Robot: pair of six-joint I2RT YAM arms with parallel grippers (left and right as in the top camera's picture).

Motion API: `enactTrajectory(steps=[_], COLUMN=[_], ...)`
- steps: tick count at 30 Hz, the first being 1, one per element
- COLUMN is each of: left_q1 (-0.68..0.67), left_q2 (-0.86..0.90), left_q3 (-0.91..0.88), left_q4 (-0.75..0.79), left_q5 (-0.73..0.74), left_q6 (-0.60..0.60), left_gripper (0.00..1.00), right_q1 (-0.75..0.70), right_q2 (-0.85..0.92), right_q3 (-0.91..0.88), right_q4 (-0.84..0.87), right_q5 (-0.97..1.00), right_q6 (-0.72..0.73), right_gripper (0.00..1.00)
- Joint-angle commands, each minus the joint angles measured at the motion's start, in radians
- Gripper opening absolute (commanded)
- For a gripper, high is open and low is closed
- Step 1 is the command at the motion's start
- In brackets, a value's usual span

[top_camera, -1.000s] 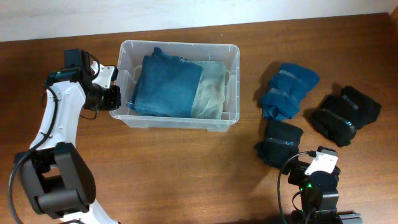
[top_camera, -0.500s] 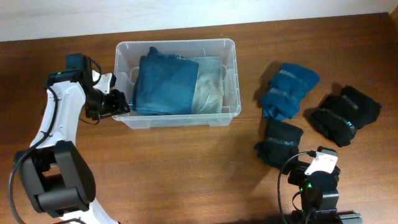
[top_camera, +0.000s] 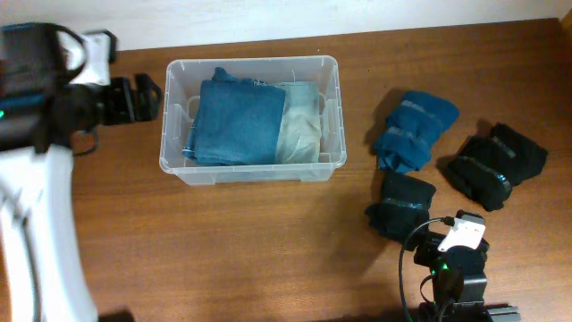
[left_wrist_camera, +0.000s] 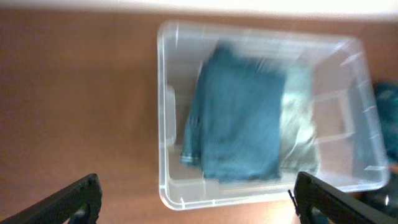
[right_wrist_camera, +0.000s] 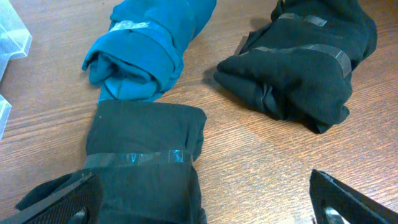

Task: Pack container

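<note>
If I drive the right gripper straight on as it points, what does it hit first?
Probably the black taped bundle directly ahead of the right gripper, in line with its open jaws.

CAMERA SET-UP, THREE VIEWS

Overhead: fixed, high, facing down at a slant on the whole table [top_camera: 268, 259]; left wrist: raised well above the container [left_wrist_camera: 163, 112], looking down past the left gripper [left_wrist_camera: 199, 202], blurred; right wrist: low, close, facing forward from the right gripper [right_wrist_camera: 202, 208] over a black bundle [right_wrist_camera: 143, 155] just ahead; overhead shares the container with left wrist, the bundle with right wrist.
</note>
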Motion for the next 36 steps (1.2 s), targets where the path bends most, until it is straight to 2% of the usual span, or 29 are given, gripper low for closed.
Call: enactTrajectory(steps=[1,3,5,9,11,16,21,26,27,31,36], left_q1=[0.004,0.004,0.004,0.004,0.004,0.004,0.004,0.004,0.004,0.004,0.004], left_q2=[-0.122,-0.188,-0.231,-0.294,-0.312,-0.335,-0.334,-0.334,-0.335,-0.334,-0.334], left_q3=[0.037,0.037,0.037,0.037,0.037,0.037,0.036,0.036,0.036,0.036,0.036], left_q4=[0.016,0.019,0.01,-0.01,-0.025,-0.034,-0.035,-0.035,-0.035,-0.035,-0.035], left_q5=[-0.039,-0.073,-0.103,-0.148,-0.148,-0.148,-0.148,-0.148,-0.148,-0.148,-0.148], left_q6=[0.001,0.001,0.001,0.001,0.001,0.001,0.001,0.001,0.001,0.001,0.001], left_gripper=[0.99,0.99,0.99,0.99,0.99,1.0,0.99,0.99,1.0,0.99,0.99], right_q1=[-0.008,-0.008,-0.008,-0.008,-0.008,-0.008,-0.008,-0.008,-0.008,-0.036,-0.2], right_q2=[-0.011,-0.011,-0.011,-0.01,-0.004,0.084,0.374,0.734,0.856,1.067,1.33], right_q3=[-0.008,-0.008,-0.009,-0.006,0.01,0.156,0.423,0.731,0.843,1.012,1.134], right_q4=[0.043,0.134,0.134,0.222,0.241,0.212,0.013,-0.149,-0.174,-0.18,-0.18], right_q5=[-0.006,-0.174,-0.375,-0.587,-0.634,-0.602,-0.514,-0.514,-0.521,-0.511,-0.552], right_q6=[0.013,0.116,0.194,0.266,0.266,0.22,0.171,0.11,0.084,0.034,0.064], right_gripper=[0.98,0.99,0.98,0.98,0.98,0.98,0.98,0.98,0.98,0.98,0.98])
